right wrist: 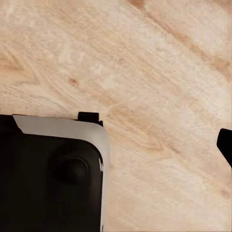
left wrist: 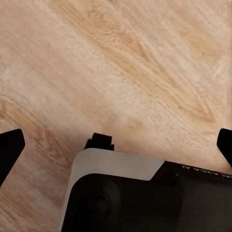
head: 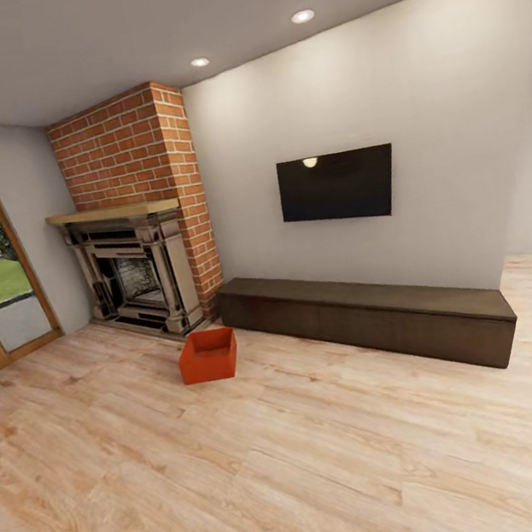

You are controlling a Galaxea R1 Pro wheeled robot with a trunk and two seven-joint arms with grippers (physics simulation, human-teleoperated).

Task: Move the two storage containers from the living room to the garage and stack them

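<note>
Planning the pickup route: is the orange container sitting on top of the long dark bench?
No. In the head view the orange container rests on the wood-plank floor, in front of the fireplace and apart from the bench.

black base [left wrist: 145,203], pale grey trim, black pincer fingertips [left wrist: 9,145]

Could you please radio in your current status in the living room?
Left gripper open, empty. Right gripper: one fingertip showing, state unclear. One orange container on wood floor by fireplace. Path looks unobstructed.

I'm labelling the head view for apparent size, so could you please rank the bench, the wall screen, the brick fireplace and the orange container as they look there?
1. Brick fireplace, though its area looks close to the bench's.
2. Bench.
3. Wall screen.
4. Orange container, plainly smallest.
</note>
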